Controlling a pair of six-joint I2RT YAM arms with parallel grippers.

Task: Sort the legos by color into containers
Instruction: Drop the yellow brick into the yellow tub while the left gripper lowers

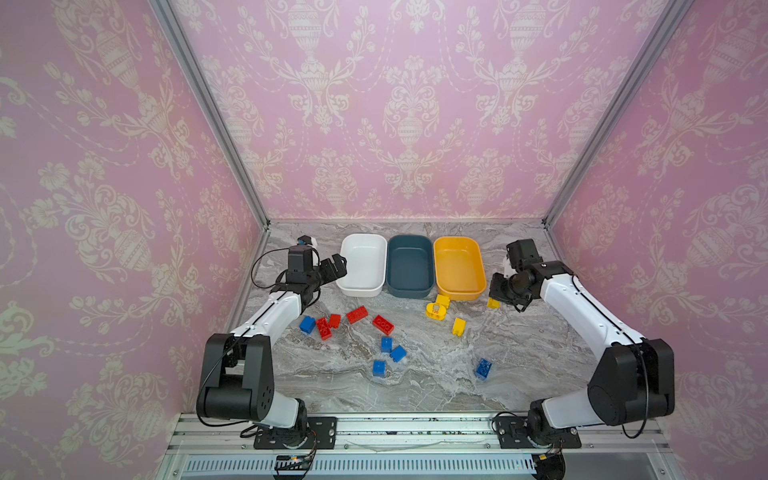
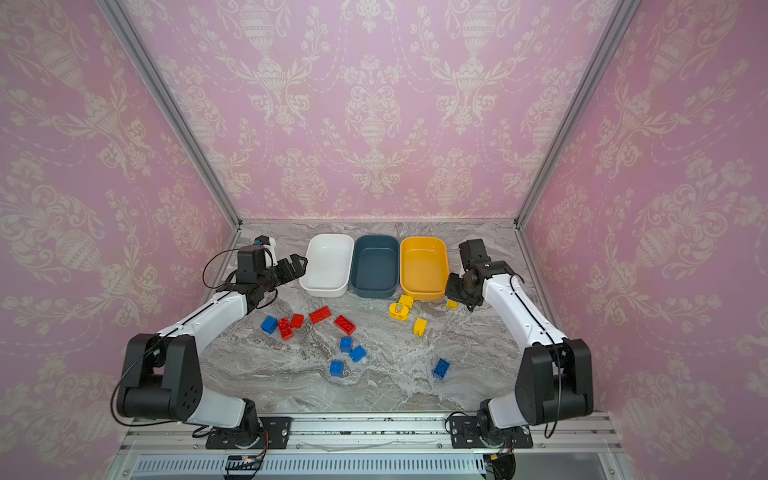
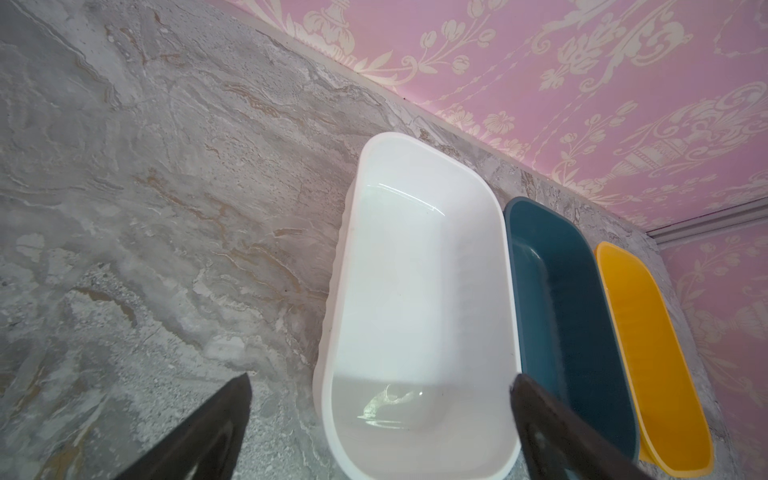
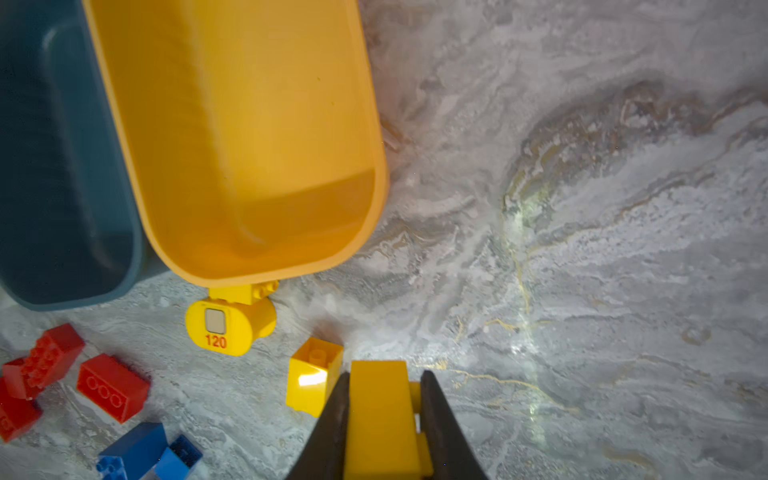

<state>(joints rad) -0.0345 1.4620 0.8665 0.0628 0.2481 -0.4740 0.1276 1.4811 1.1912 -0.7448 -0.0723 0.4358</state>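
Jaws, right: right gripper (image 4: 384, 374) is clamped on a yellow brick (image 4: 380, 415), low over the marble table (image 1: 519, 365), just off the near right corner of the yellow-orange tub (image 1: 459, 294).
Jaws, left: left gripper (image 3: 380, 377) stands wide apart, beside the white tub (image 1: 360, 290).
Tubs: white, teal tub (image 1: 409, 291) and yellow-orange side by side at the back.
Loose pieces: red bricks (image 1: 357, 314) toward the left, blue bricks (image 1: 386, 344) nearer the front, rounded yellow piece (image 1: 436, 309) just before the yellow-orange tub.

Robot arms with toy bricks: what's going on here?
It's a color-sorting job. The right gripper grips a yellow brick near the yellow tub. The left gripper hangs open and empty by the white tub. Those two and the teal tub hold nothing yet; the other bricks lie loose on the table.
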